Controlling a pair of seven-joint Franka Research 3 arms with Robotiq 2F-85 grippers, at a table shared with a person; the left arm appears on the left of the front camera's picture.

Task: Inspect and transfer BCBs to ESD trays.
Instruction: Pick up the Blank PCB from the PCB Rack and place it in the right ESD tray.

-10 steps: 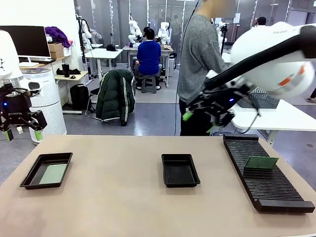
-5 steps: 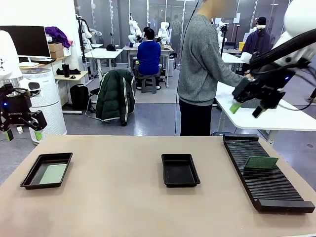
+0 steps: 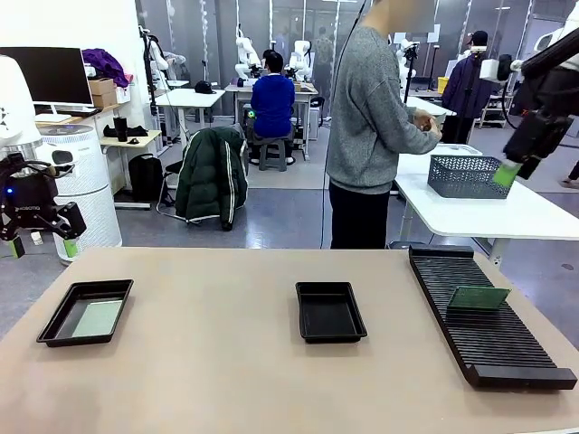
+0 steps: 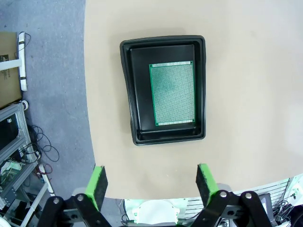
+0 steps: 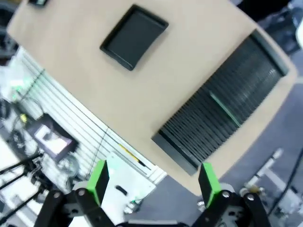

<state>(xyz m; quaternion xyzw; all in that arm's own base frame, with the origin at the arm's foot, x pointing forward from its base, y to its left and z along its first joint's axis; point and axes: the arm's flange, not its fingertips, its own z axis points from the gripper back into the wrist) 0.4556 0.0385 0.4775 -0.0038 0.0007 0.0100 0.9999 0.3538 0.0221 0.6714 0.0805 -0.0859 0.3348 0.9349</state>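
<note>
Two black ESD trays lie on the tan table. The left tray (image 3: 56, 325) holds one green BCB (image 3: 97, 318); my left gripper (image 3: 43, 244) hangs open high above and to the left of it. Looking straight down, the left wrist view shows that tray (image 4: 127, 94) and its BCB (image 4: 172, 93) ahead of the open left gripper (image 4: 150, 182). The middle tray (image 3: 330, 312) is empty. Another BCB (image 3: 478, 297) stands in the long black rack (image 3: 488, 334). My right gripper (image 3: 517, 161) is raised at the far right, open and holding nothing. From the open right gripper (image 5: 154, 182), the right wrist view looks down on the middle tray (image 5: 134, 37), the rack (image 5: 208, 127) and the BCB (image 5: 226, 109) far below.
A person in a grey sweater (image 3: 371, 117) stands beyond the far table edge, turned toward a white side table with a dark mesh basket (image 3: 463, 176). Bare tabletop stretches between the trays and along the near edge.
My right arm has swung from above the table's middle up and out to the far right, its gripper staying open. The left arm, trays and boards have not moved.
</note>
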